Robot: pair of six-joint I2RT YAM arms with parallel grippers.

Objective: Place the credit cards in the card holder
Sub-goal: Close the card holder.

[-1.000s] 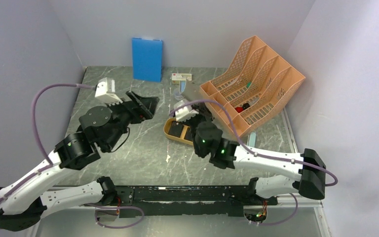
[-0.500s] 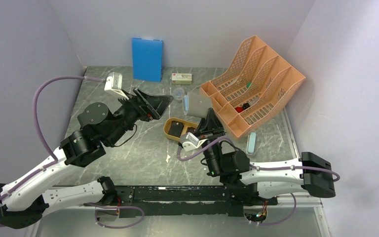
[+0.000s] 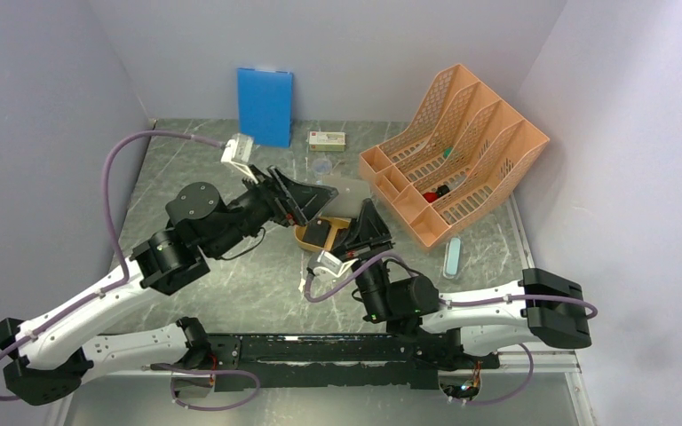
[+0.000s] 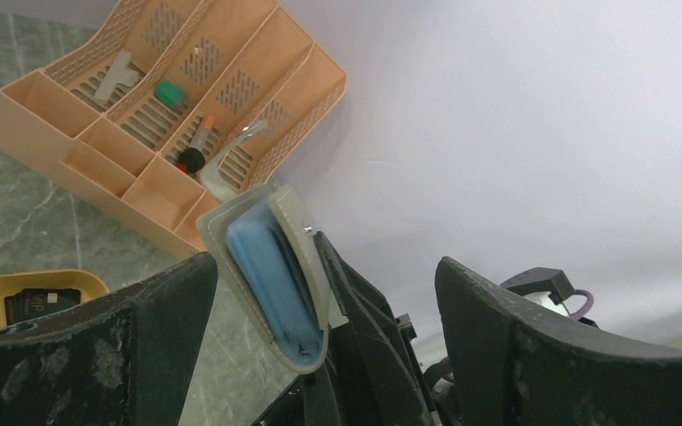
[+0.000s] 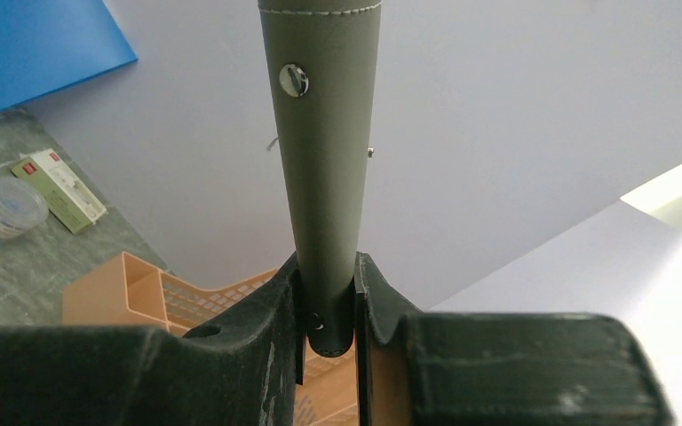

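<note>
The grey card holder [image 5: 324, 177] stands up between my right gripper's [image 5: 329, 302] fingers, which are shut on its lower end, with the snap stud facing the camera. In the top view the card holder [image 3: 348, 189] is raised above the mustard tray [image 3: 303, 235], where dark credit cards [image 3: 321, 232] lie. My left gripper [image 3: 309, 197] is open just left of the holder. In the left wrist view the card holder [image 4: 271, 266] shows its pale blue pocket between the wide-open fingers of my left gripper [image 4: 327, 266], touching neither. A credit card [image 4: 40, 303] lies in the tray at lower left.
An orange file organiser [image 3: 453, 151] with small items sits at back right, close behind the holder. A blue board [image 3: 265, 106] leans on the back wall. A small box [image 3: 328, 138] and a round clear tub [image 3: 321, 166] lie near it. A pale blue case [image 3: 452, 257] lies right.
My left gripper has moved right up to the card holder and its jaws have widened. My right gripper has drawn back toward the near edge and raised the holder upright.
</note>
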